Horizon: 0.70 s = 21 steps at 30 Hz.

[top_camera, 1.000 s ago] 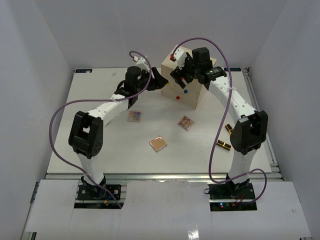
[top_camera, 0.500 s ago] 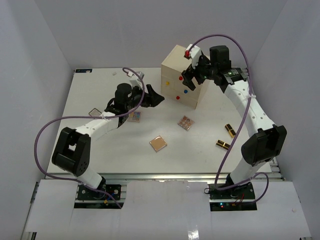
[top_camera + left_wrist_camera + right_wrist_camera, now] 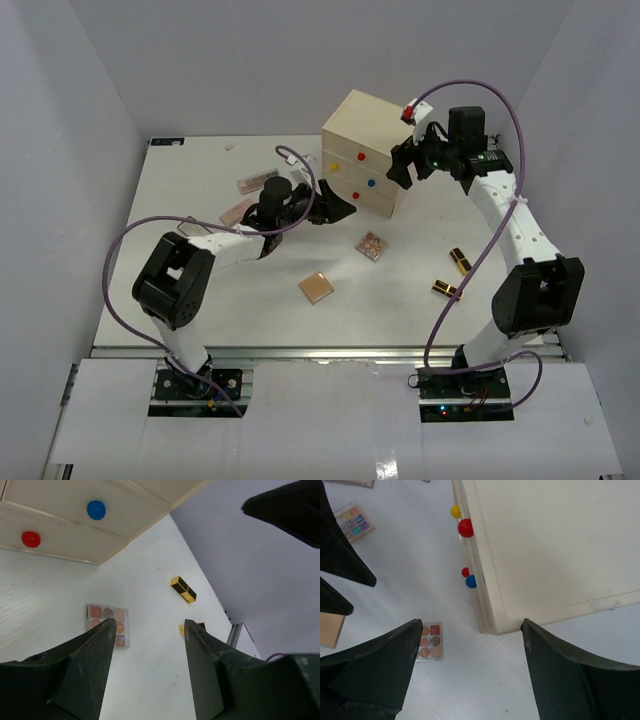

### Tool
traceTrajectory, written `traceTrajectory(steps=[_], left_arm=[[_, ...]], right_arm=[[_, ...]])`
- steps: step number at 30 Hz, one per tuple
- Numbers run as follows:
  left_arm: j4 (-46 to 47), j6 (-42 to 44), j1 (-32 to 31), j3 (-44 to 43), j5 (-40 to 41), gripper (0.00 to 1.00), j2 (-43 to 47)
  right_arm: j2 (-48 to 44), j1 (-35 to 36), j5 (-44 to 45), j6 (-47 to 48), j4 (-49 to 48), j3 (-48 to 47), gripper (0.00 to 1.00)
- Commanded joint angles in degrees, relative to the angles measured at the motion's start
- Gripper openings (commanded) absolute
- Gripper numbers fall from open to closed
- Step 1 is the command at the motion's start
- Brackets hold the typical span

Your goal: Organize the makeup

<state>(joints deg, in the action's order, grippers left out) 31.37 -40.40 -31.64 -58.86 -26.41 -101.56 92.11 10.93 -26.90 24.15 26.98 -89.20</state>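
The makeup lies scattered on the table. A nine-pan palette [image 3: 372,246] [image 3: 107,625] [image 3: 429,641] sits in front of the cream chest [image 3: 365,150], and a peach compact [image 3: 316,287] lies nearer. Two black-and-gold lipstick tubes [image 3: 459,259] [image 3: 447,290] rest at the right; both lipstick tubes show in the left wrist view. My left gripper [image 3: 340,208] [image 3: 149,625] hovers open and empty by the chest's lower front corner. My right gripper [image 3: 402,165] [image 3: 471,627] hangs open and empty above the chest's right corner.
The chest's drawers carry a blue knob [image 3: 96,510], red knobs [image 3: 31,539] [image 3: 465,527] and a yellow knob [image 3: 455,511]. More flat palettes [image 3: 257,181] [image 3: 237,212] lie left of the chest, and a colourful palette [image 3: 352,521]. White walls enclose the table.
My left gripper has swung down and then right to the chest's front. My right gripper has drawn back off the chest towards its right side. Two palettes at the left now show.
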Motion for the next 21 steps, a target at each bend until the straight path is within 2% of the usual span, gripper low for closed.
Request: traceTrajectory(steps=[1,6,12,21], left_arm=[[1.8,-5.5,-1.4,-6.6,4.8,0.63,-4.8],[1.6,-8.3,-2.4,-12.8,8.6,0.62,-11.0],[-1.3,-9.4,-2.7,-19.3,11.3,0.58,-15.0],[-5.7,-9.6,-2.7,-24.7,12.5,0.56,-19.8]], right_arm=[[-3.8,0.2,4.1,0.0,-7.2,3.2,0.88],[-4.7,0.3,3.0,3.1,-10.2,3.1,0.88],[-1.5,0.3,4.1,5.9,-10.3,0.9,0.86],[2.3,0.6,5.1,7.4,-9.9,0.5,0.73]])
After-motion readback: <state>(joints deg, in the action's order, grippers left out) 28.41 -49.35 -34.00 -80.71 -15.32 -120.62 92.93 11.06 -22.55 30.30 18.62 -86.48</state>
